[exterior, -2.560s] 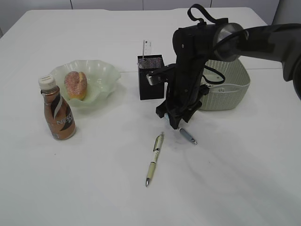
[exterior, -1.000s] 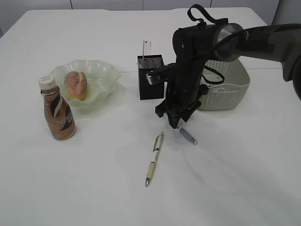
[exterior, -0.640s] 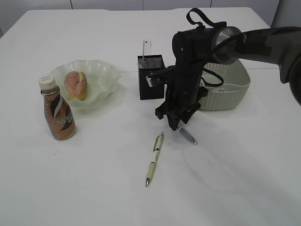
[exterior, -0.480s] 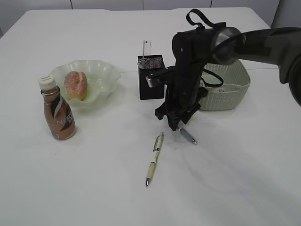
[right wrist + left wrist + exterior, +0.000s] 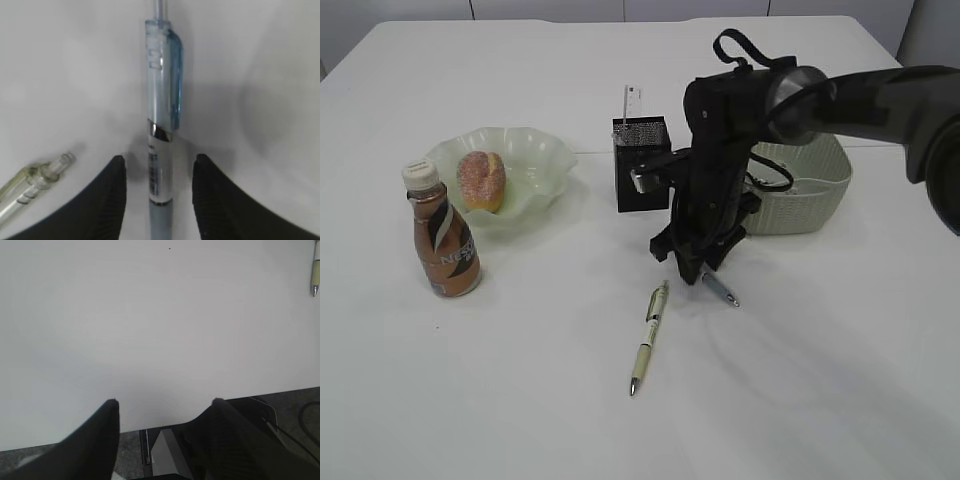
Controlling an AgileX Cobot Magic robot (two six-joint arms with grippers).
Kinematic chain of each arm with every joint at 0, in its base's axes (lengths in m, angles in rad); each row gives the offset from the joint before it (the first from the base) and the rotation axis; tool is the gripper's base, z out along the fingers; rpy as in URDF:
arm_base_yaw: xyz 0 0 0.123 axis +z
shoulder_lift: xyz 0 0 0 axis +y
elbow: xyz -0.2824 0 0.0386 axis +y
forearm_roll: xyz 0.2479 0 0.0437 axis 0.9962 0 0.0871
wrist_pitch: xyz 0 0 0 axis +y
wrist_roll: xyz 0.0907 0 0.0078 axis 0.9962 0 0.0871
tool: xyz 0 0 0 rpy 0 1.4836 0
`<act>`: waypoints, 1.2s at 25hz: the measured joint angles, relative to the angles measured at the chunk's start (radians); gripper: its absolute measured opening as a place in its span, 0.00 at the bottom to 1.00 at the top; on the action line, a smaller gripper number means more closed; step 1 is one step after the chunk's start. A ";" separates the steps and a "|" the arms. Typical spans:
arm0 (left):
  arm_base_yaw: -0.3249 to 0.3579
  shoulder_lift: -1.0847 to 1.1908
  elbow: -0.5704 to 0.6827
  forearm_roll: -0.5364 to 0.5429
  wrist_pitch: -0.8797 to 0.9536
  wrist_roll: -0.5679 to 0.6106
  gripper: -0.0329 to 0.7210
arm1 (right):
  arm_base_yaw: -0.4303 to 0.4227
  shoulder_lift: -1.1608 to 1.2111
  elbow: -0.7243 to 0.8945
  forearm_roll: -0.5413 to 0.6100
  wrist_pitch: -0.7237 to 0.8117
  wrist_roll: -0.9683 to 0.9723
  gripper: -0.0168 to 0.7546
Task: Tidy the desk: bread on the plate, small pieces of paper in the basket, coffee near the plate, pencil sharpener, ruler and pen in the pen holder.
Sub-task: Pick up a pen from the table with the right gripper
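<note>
My right gripper hangs open just over the desk, fingers either side of a blue-clipped pen, apart from its barrel. That pen lies in front of the basket. A second, yellow-green pen lies nearer the front. The ruler stands in the black pen holder. Bread rests in the plate, with the coffee beside it. My left gripper is open and empty over the desk's front edge. The pencil sharpener is out of view, and paper pieces are in the basket.
The right arm reaches in from the right over the basket. In the right wrist view the yellow-green pen's end lies just left of the left finger. The same pen's tip shows at the left wrist view's top right.
The right gripper has sunk a little closer to the desk around the blue-clipped pen, its wrist shifting slightly. Everything else on the desk stayed put.
</note>
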 joint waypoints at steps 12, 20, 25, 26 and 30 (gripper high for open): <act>0.000 0.000 0.000 0.000 0.000 0.000 0.59 | 0.000 0.018 -0.022 0.006 0.018 0.000 0.48; 0.000 0.000 0.000 0.000 0.002 0.000 0.59 | 0.000 0.022 -0.030 0.008 0.035 0.000 0.42; 0.000 0.000 0.000 0.000 0.002 0.000 0.59 | 0.000 0.022 -0.030 0.010 0.038 0.001 0.17; 0.000 0.000 0.000 0.000 0.002 0.000 0.59 | 0.000 0.022 -0.030 0.010 0.038 0.001 0.16; 0.000 0.000 0.000 -0.002 0.002 0.000 0.59 | 0.000 0.022 -0.032 0.010 0.047 0.001 0.14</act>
